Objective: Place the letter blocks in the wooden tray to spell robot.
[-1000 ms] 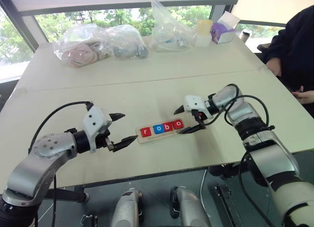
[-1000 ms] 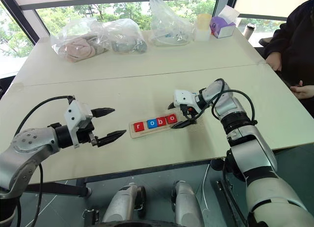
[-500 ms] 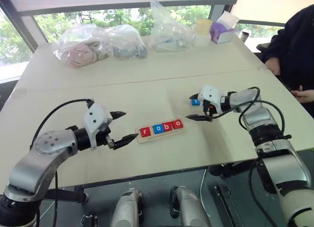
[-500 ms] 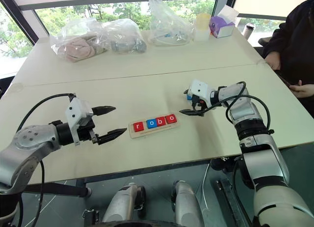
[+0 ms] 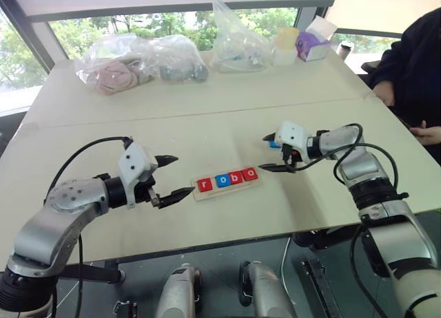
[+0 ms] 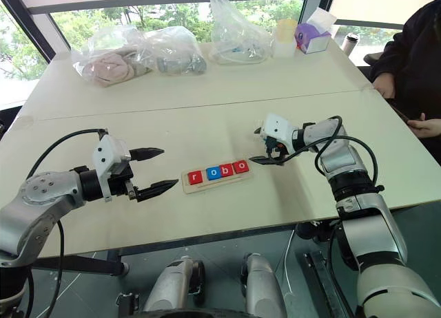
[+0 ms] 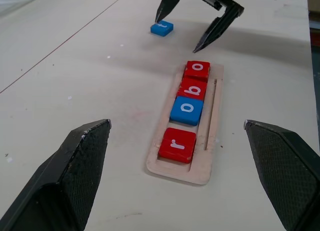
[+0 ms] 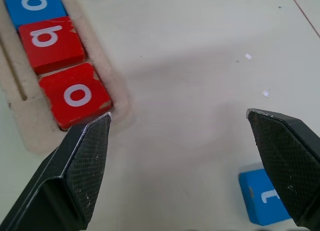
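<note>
Both sets of jaws stand wide and hold nothing. Nearest, the left gripper [image 5: 172, 175] hovers just off the near end of the wooden tray [image 7: 212, 118] on the tabletop [image 5: 207, 125]. In the tray lie four letter blocks [image 7: 188, 107] reading r, o, b, o (red, blue, red, red), filling it to its far end. Beyond, the right gripper [image 5: 269, 153] hangs by the blue t block [image 7: 162, 28], which lies loose on the tabletop. The step in hand looks like fetching the t; next, the right jaws must straddle and close on it.
</note>
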Available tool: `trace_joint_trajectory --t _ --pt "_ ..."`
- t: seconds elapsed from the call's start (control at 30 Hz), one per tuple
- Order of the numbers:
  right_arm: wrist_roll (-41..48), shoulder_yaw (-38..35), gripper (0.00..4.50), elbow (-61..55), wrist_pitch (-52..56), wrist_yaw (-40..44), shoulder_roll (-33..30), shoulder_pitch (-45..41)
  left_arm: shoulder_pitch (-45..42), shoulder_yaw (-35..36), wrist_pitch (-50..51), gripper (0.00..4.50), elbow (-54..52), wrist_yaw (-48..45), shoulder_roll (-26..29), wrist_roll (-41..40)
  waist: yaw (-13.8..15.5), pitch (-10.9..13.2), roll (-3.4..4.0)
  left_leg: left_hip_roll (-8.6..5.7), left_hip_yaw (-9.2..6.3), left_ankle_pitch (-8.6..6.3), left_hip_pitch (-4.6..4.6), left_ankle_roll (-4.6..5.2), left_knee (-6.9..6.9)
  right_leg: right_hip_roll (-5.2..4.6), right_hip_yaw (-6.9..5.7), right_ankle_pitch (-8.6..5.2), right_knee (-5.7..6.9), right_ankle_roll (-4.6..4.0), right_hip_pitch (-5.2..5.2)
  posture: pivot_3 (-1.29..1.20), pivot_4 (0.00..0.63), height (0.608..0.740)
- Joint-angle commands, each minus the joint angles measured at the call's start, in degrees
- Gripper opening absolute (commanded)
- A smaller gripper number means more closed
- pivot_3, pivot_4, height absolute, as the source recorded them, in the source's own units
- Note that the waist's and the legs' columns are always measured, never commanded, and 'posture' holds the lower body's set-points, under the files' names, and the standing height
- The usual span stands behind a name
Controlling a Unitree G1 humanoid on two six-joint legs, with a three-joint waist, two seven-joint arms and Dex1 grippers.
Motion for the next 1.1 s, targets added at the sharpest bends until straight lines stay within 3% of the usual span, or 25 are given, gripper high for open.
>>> trace_joint_trajectory --t 0.03,1.1 --pt "0.5 0.0 4.45 -2.1 -0.3 0.1 0.2 0.1 -0.2 0.7 -0.5 4.5 -1.6 0.0 0.4 0.1 0.0 0.0 0.0 0.0 0.0 0.0 0.0 0.0 0.0 0.0 0.0 0.0 0.0 0.0 0.0 0.0 0.15 0.725" --pt "0.9 2.5 4.45 -5.7 1.5 1.2 2.9 0.6 0.7 0.8 -0.1 4.5 -2.8 1.6 0.0 -0.1 0.0 0.0 0.0 0.01 0.0 0.0 0.0 0.0 0.0 0.0 0.0 0.0 0.0 0.0 0.0 0.0 0.15 0.725"
